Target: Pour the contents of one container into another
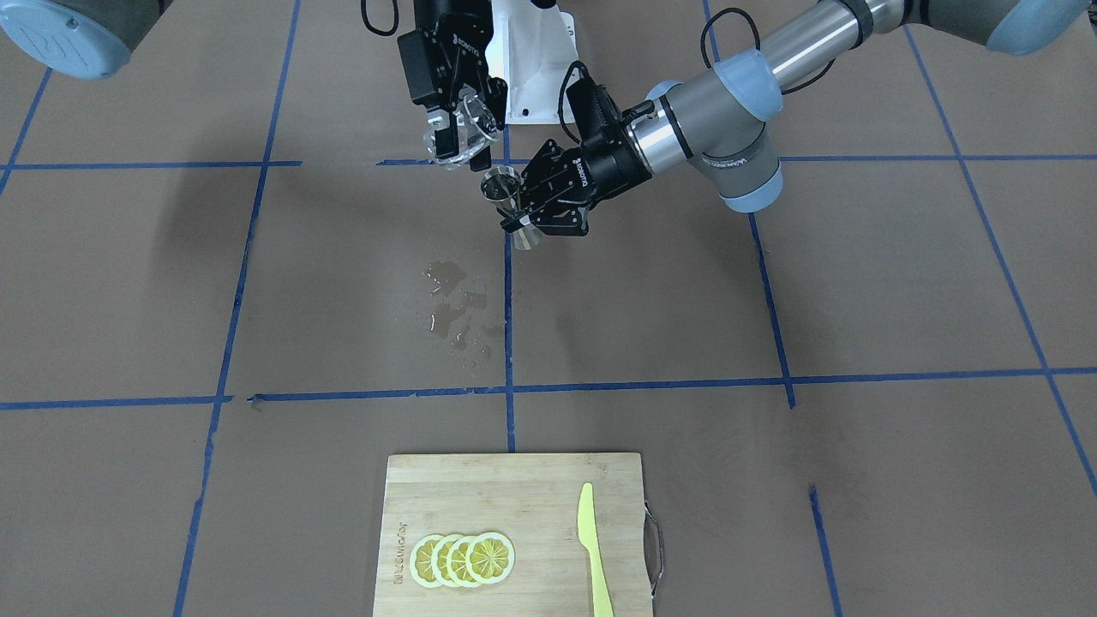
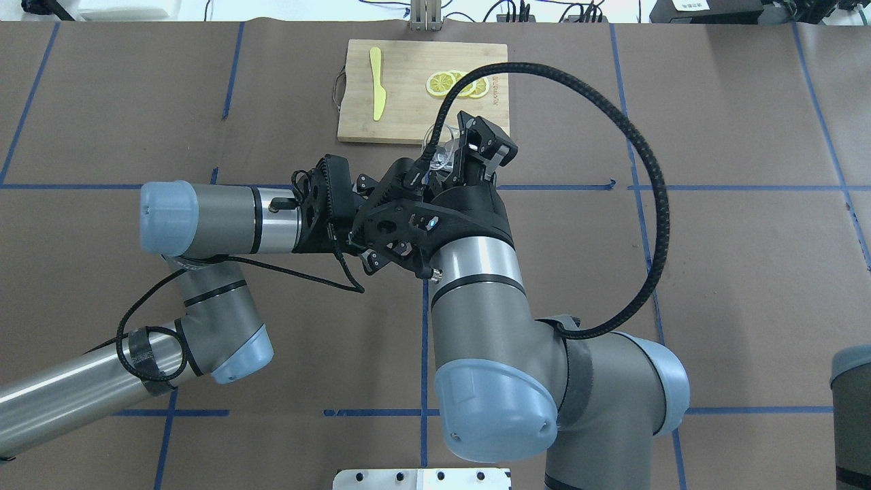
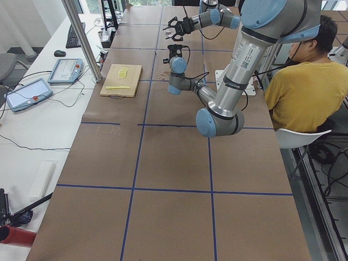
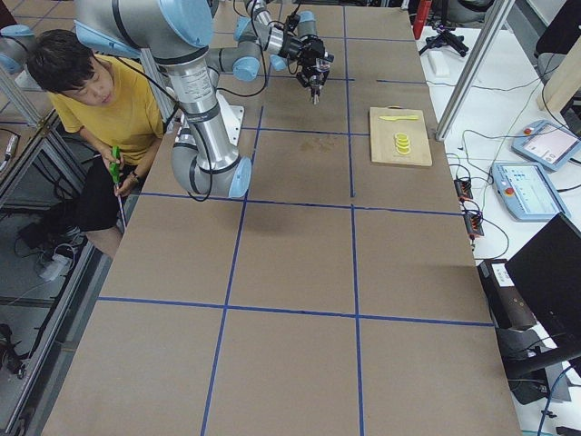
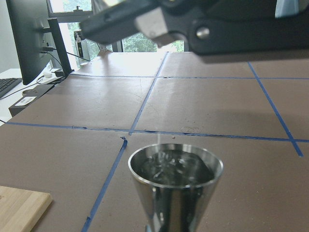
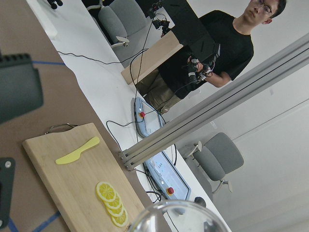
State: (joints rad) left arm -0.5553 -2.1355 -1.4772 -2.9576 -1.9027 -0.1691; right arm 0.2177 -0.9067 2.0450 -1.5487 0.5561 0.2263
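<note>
The small clear glass cup [image 1: 470,128] hangs tilted in the air, and my right gripper [image 1: 458,141] is shut on it. Just below its lip stands the steel jigger [image 1: 501,185], upright, held at its waist by my left gripper [image 1: 518,220], which is shut. In the left wrist view the jigger [image 5: 175,176] holds dark liquid near its rim, with a thin stream falling into it. The cup's rim [image 6: 178,215] shows at the bottom of the right wrist view. From overhead the cup [image 2: 439,148] shows past my right gripper [image 2: 469,153]; the jigger is hidden.
Spilled liquid [image 1: 454,308] lies on the brown table below the grippers. A bamboo cutting board [image 1: 480,497] with lemon slices [image 1: 463,559] and a yellow knife [image 1: 593,548] sits at the far edge. A seated person [image 3: 304,92] is beside the robot's base.
</note>
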